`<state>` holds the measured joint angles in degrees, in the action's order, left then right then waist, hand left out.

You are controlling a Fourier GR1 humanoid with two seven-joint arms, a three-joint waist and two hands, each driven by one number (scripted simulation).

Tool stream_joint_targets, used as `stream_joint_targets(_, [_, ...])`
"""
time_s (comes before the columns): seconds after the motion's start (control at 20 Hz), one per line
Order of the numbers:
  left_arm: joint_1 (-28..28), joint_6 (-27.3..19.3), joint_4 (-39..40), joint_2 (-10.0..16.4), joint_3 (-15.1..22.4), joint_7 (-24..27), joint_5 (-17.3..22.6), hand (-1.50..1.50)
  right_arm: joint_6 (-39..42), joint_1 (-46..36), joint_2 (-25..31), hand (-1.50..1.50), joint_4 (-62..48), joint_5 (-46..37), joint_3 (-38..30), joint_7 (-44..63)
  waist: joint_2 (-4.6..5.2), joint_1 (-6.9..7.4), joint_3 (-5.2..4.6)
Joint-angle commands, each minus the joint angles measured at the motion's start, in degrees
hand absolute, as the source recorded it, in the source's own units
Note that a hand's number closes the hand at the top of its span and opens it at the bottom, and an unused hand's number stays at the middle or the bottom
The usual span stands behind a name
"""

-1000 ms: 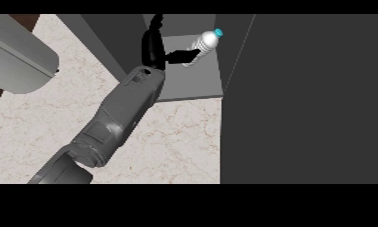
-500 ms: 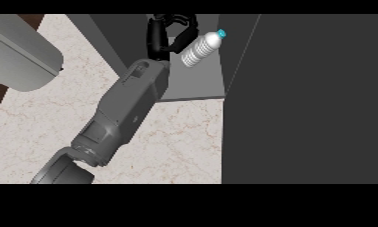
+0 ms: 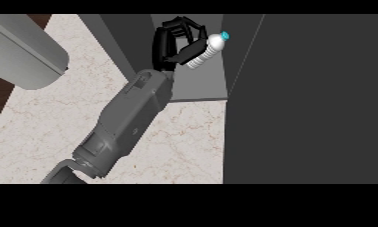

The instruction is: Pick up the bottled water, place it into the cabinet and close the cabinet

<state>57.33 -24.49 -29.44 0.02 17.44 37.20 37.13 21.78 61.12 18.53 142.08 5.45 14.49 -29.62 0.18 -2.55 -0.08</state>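
Now left hand (image 3: 168,47) inside open cabinet (image 3: 199,83), fingers curled beside tilted bottled water (image 3: 204,52), cap uppermost.

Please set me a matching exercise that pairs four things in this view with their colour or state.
Things:
1. bottled water
2. bottle cap
3. counter
4. hand

Colour or state:
A. pale and marbled
B. black, fingers curled
C. light blue
D. whitish, tilted, resting in the cabinet

Pairs: 1-D, 2-C, 3-A, 4-B
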Motion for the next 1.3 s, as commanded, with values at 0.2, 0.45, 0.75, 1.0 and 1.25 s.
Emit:
stream_joint_targets(0.2, [-12.8, 10.1, -16.4, 0.0, 11.1, -3.0, 6.9, -1.50, -2.6, 2.3, -0.9, -1.50, 8.8, -2.4, 4.3, 5.2, -0.65, 1.81, -0.07])
stream_joint_targets(0.45, [-27.1, 10.5, -28.9, 0.0, 20.1, -2.3, 8.0, -1.50, -3.3, 4.0, -0.8, -1.50, 8.2, -2.4, 4.4, 3.7, -1.14, 2.82, -0.04])
stream_joint_targets(0.75, [-41.1, 3.7, -42.5, 4.6, 23.1, -2.2, 4.3, -1.50, -4.5, 7.2, 0.0, -1.50, 10.4, -6.6, 6.6, 2.9, -1.14, 3.49, -0.03])
stream_joint_targets(1.0, [-53.2, 4.5, -55.9, 15.0, 22.9, -0.9, 4.8, -1.50, -4.3, 7.6, 1.9, -1.50, 9.9, -8.4, 6.9, 1.5, -1.31, 4.37, -0.05])
stream_joint_targets(1.25, [-58.4, 10.3, -60.7, 21.5, 21.2, 1.0, 6.4, -1.50, 1.4, 1.8, 9.6, 1.50, 9.7, -13.6, 8.9, 3.1, -0.88, 5.16, -0.21])
